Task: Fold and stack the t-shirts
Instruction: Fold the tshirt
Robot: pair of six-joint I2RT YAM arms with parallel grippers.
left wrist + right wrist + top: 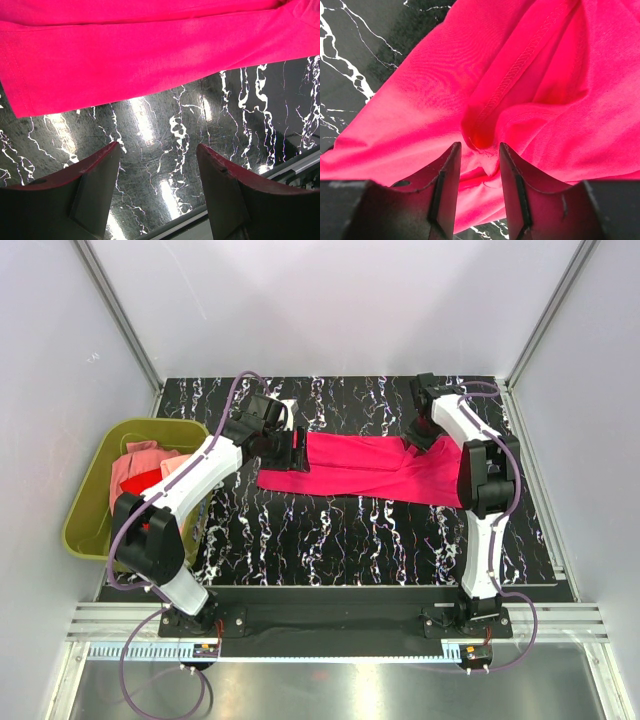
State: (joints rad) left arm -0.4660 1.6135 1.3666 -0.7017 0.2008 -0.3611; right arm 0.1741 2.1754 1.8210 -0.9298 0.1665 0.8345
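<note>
A bright magenta t-shirt [370,468] lies in a long band across the middle of the black marbled table [330,540]. My left gripper [298,450] is at the shirt's left end, open; in the left wrist view its gripper [157,145] holds nothing and the t-shirt's hem [150,55] lies just beyond the tips. My right gripper [415,440] is at the shirt's bunched right end. In the right wrist view the gripper [479,145] stands partly open over rumpled cloth [420,100], a seamed fold rising just past its tips.
An olive-green tub [85,530] stands off the table's left edge, holding a pale salmon shirt [140,455] and a red shirt [150,478]. Grey walls and metal rails enclose the table on three sides.
</note>
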